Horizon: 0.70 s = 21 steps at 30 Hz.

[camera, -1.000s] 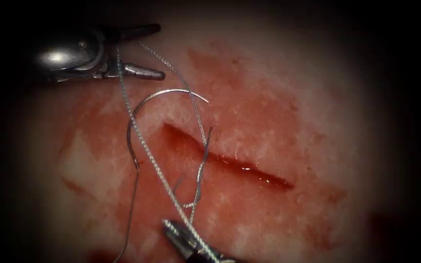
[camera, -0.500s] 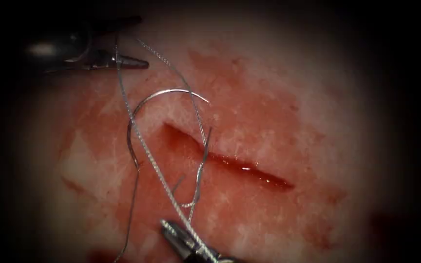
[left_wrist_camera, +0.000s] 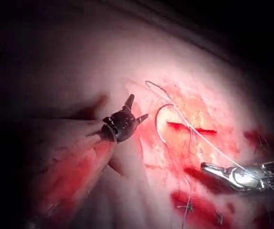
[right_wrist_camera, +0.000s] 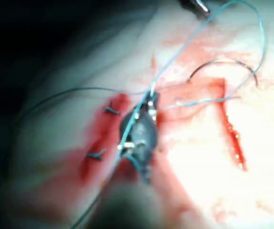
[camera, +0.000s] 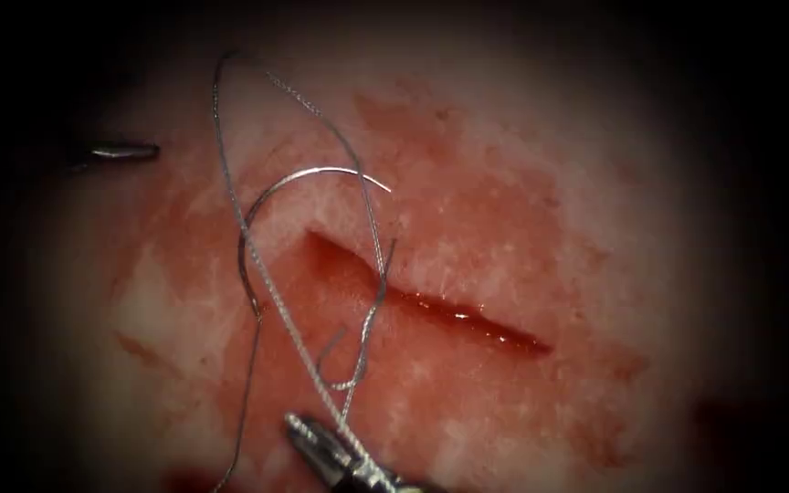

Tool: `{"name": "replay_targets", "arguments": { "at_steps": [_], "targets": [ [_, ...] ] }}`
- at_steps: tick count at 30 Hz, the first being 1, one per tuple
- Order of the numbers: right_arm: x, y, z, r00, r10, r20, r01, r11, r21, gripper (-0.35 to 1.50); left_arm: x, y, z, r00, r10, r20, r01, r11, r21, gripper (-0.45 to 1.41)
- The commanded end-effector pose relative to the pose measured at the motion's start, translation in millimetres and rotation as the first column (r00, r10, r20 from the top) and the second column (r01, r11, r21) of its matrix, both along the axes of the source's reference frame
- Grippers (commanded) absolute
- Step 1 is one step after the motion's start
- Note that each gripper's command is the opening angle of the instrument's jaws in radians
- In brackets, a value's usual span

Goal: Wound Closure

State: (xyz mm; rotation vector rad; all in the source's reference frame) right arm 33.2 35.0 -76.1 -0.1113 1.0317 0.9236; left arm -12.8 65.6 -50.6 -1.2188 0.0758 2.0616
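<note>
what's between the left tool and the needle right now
In the endoscope view, a strand of thread runs between the left tool and the needle, over red-stained tissue.

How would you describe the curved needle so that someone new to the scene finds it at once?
Find the dark red cut in the tissue. At its left end the needle lies free on the surface, held by neither tool. Unlike the thin, wavy thread crossing it, it is one smooth, shiny arc.

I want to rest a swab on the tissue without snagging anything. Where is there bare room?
Free: tissue right of the cut. Crowded: left of it, where the needle lies free among thread held by the right tool. The left tool, open, holds nothing.
</note>
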Motion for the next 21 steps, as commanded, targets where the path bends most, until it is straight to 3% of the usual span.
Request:
{"name": "replay_targets", "arguments": {
  "at_steps": [1, 4, 9, 14, 21],
  "targets": [
    [0.7, -0.5, 0.4, 1.000, -0.003, -0.004, 0.003, 1.000, 0.000, -0.35, -1.1, -0.9, 1.1, 0.997, 0.004, 0.083, -0.010, 0.998, 0.068, 0.76],
    [0.7, -0.5, 0.4, 1.000, -0.006, -0.001, 0.006, 1.000, -0.004, -0.35, -3.2, -1.8, 2.7, 0.971, 0.034, 0.239, -0.079, 0.980, 0.182, 0.70],
    [0.7, -0.4, 0.4, 1.000, -0.010, 0.002, 0.010, 1.000, -0.008, -0.35, -8.6, -3.0, 3.7, 0.926, -0.043, 0.375, -0.113, 0.916, 0.385, 0.62],
    [0.7, -0.5, 0.3, 1.000, -0.010, 0.001, 0.010, 1.000, -0.008, -0.35, -11.4, -3.4, 4.5, 0.903, -0.077, 0.423, -0.143, 0.874, 0.464, 0.62],
    [0.7, -0.5, 0.3, 1.000, -0.014, 0.003, 0.014, 1.000, -0.012, -0.35, -14.3, -3.9, 6.6, 0.883, -0.234, 0.406, -0.129, 0.711, 0.692, 0.61]
  ]
}}
